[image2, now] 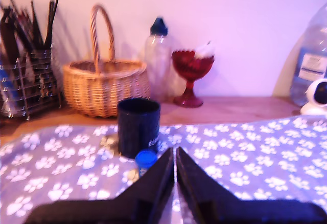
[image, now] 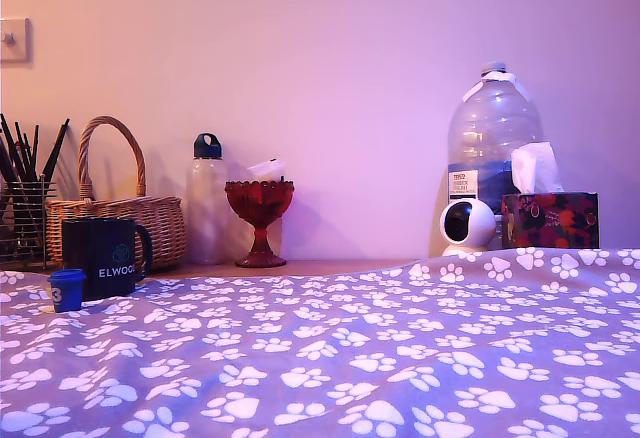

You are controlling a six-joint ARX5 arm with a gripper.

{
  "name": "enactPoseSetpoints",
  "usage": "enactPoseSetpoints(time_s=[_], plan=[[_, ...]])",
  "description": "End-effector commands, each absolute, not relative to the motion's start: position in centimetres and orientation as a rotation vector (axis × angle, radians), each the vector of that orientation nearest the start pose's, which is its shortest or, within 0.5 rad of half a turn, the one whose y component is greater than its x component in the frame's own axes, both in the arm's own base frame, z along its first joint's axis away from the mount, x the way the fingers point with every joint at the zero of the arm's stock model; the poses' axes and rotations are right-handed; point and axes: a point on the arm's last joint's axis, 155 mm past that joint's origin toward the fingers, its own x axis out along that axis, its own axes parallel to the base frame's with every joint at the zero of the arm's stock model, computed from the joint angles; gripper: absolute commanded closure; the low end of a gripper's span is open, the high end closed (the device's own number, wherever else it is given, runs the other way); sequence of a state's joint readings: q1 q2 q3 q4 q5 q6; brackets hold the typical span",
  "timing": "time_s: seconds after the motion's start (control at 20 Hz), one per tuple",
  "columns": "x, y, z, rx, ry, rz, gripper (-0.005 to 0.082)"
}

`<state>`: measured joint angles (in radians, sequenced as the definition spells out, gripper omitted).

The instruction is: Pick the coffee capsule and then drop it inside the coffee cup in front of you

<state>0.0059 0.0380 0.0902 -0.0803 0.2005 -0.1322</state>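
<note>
Pincer (image2: 175,157) pressed nearly shut, empty. Risks knocking over tiny blue lidded coffee capsule (image2: 145,160) just beside dark navy ceramic mug (image2: 138,126).

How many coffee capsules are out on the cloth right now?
1. The blue coffee capsule stands on the paw-print cloth, just beside the coffee cup, on the exterior view's left. Others could be hidden inside the wicker basket.

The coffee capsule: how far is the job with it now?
Nothing looks done yet. The coffee capsule stands on the paw-print cloth beside the coffee cup, not inside. The tool is shut and empty, still well back from and above the capsule. Picking up and dropping in both remain.
</note>
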Motion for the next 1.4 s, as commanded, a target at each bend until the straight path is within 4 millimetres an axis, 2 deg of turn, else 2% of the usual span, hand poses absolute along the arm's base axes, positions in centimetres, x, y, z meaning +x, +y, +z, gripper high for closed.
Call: enactPoseSetpoints(time_s=[0.0,0.15,0.4,0.55,0.6,0.65,0.75,0.8,1.1,1.2,1.35], plan=[[25.0,-3.9,16.9,-0.145,0.095,-0.204,0.079],[25.8,-4.2,15.9,-0.14,0.162,-0.207,0.079],[28.1,-4.7,16.8,-0.129,0.18,-0.207,0.079],[29.3,-4.9,15.6,-0.13,0.217,-0.21,0.0774],[29.6,-5.0,15.1,-0.13,0.232,-0.209,0.0744],[30.0,-5.0,14.9,-0.131,0.236,-0.209,0.0656],[30.7,-4.9,14.7,-0.129,0.231,-0.201,0.0346],[31.0,-4.7,14.7,-0.125,0.224,-0.191,0.025],[32.1,-4.7,12.0,-0.076,0.292,-0.186,0.0229],[32.4,-4.7,11.4,-0.076,0.305,-0.185,0.0157],[32.7,-4.7,10.5,-0.057,0.322,-0.188,0.0142]])
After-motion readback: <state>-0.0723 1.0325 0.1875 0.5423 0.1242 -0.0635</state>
